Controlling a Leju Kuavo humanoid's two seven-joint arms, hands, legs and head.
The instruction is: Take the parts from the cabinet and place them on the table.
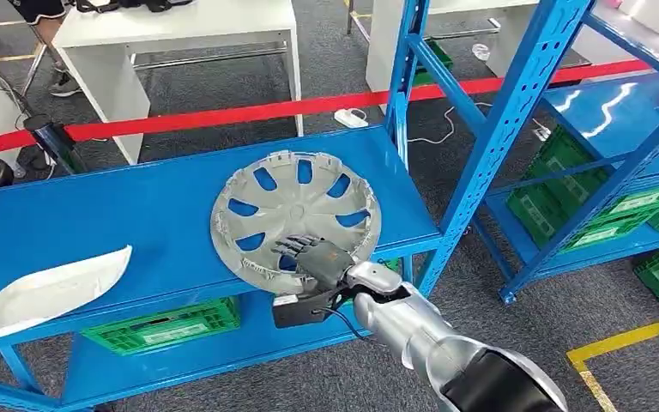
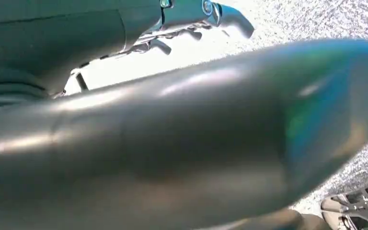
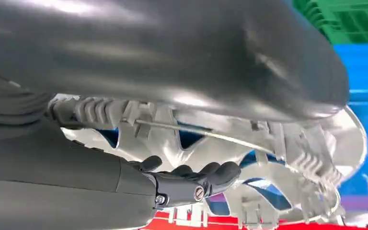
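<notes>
Right hand on the hubcap at the shelf's front edge

In the head view the round silver plastic wheel cover point(image 1: 296, 219) lies inner side up on the blue metal shelf point(image 1: 120, 223), its near rim overhanging the front edge; the right hand point(image 1: 313, 256) rests there, dark fingers laid over the rim, silver forearm reaching up from below. A thin grip on only the rim could let the wide cover tip, catch the blue upright point(image 1: 502, 137), or slide off the shelf. The left wrist view is taken up by the hand's own blurred grey thumb, so the left hand's state cannot be told. In the right wrist view the fingers point(image 3: 211, 173) are nearly straight over the cover's inner side while the thumb point(image 3: 249, 62) stands apart, not pinching it.
</notes>
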